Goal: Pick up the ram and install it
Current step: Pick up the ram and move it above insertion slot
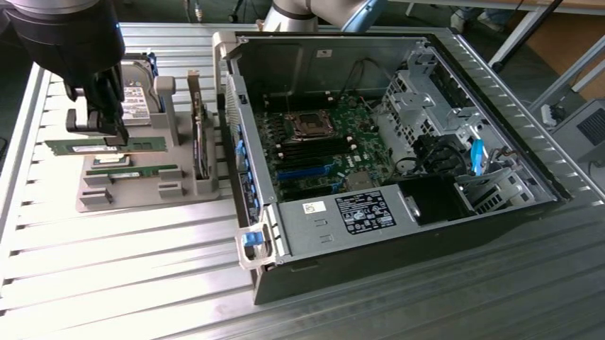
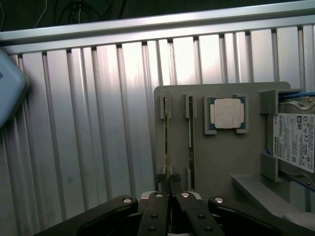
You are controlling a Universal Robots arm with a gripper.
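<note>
The ram is a long green stick held level over the near slot of the grey holder at the exterior view's left. My black gripper comes down on its middle. In the wrist view the gripper is shut on the ram, seen edge-on between the two fingers. The stick has come free of its slot. A twin stick rests in the neighbouring slot.
The grey holder also carries a square silver processor, a hard drive and an upright dark card. To the exterior view's right lies the open computer case with its green motherboard. Ribbed aluminium table all around.
</note>
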